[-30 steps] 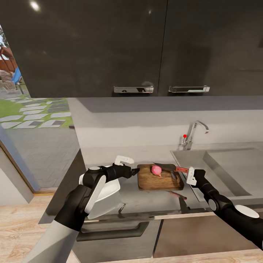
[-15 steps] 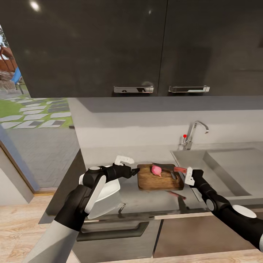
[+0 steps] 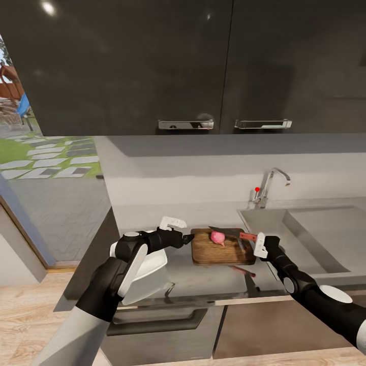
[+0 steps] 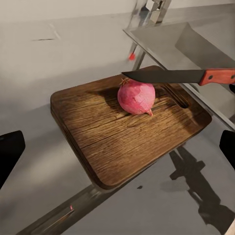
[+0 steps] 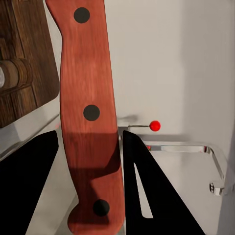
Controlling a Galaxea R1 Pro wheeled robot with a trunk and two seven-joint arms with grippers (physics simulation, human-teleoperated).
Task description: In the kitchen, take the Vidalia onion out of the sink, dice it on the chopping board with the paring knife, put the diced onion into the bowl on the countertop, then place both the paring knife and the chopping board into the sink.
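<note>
Bowl (image 3: 147, 272): lower left of the head view, white, on the worktop (image 3: 213, 277), largely behind the left forearm.
Left claw (image 3: 187, 237): left of centre in the head view, just off the board's left edge. Its dark fingertips (image 4: 11, 152) sit at the two side edges of the left wrist view, wide apart, gripping nothing.
Right claw (image 3: 258, 245): right of centre in the head view, at the board's right end. In the right wrist view its black fingers (image 5: 29, 181) flank the knife's red handle on both sides, so it is clamped on the handle.
Board (image 3: 222, 247): centre of the head view, flat on the worktop, between the two claws and just left of the sink.
Onion (image 3: 218, 237): pink, whole, sitting on the far part of the board, near the slot end in the left wrist view (image 4: 136, 97).
Knife (image 4: 178, 76): dark blade level, stretched across above the onion with the tip past it; the blade looks just above or brushing the onion's top, and which cannot be told.
Sink (image 3: 325, 239): right of the head view, basin bare grey, tap (image 3: 269, 185) behind it at the wall.
Step in hand: dicing. The onion is out of the sink and on the board, uncut as yet.
Next move calls for: a straight press of the blade down through the onion's middle, edge kept square to the board. The round onion may roll under the blade, and the open left claw is near enough to steady the board.
</note>
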